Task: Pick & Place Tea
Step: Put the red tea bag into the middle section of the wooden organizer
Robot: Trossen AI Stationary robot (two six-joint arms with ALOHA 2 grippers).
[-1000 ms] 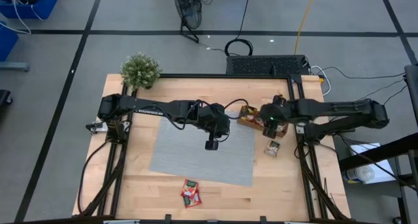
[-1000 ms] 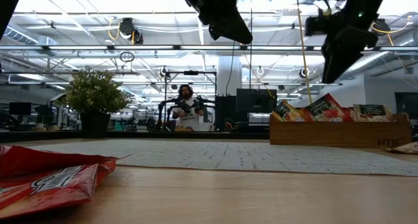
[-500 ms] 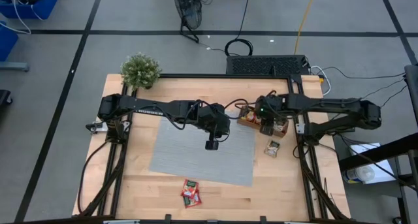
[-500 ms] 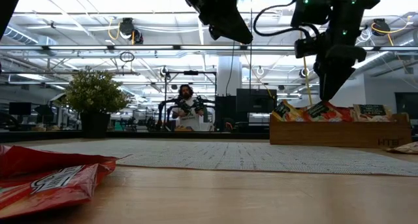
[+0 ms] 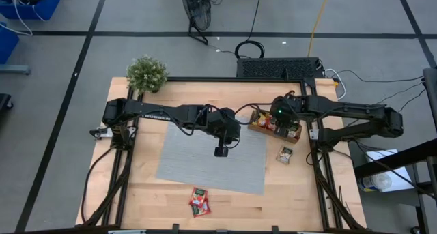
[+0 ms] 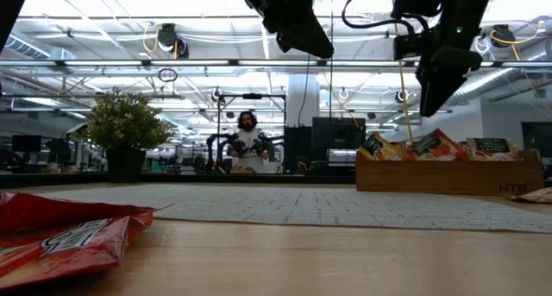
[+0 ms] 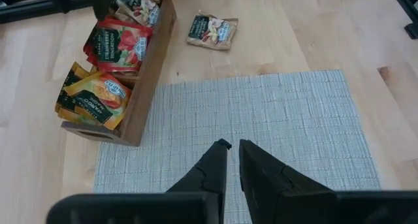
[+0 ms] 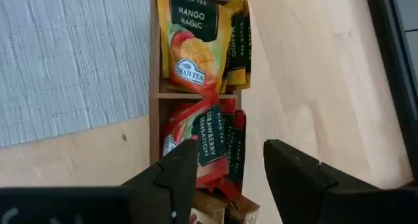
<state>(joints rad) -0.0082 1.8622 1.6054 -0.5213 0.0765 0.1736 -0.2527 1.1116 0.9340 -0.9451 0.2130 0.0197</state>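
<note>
Woven grey mat (image 5: 215,155) waits as the drop zone. Brown wooden compartment tray (image 8: 155,87) stocks the tea. Right gripper (image 8: 227,168) hangs over red strawberry sachets (image 8: 212,142), jaws wide for the grab. Left gripper (image 7: 230,149) idles above the mat, nearly closed, empty.

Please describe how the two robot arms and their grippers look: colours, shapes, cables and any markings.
Both arms are dark, nearly black, built of long tubular links. The left arm carries pale lettering along its link, too small to read, and a black cable loops near its wrist. The right arm shows a small green light by its wrist. The left gripper and right gripper have dark, angular, wedge-shaped fingers.
</note>
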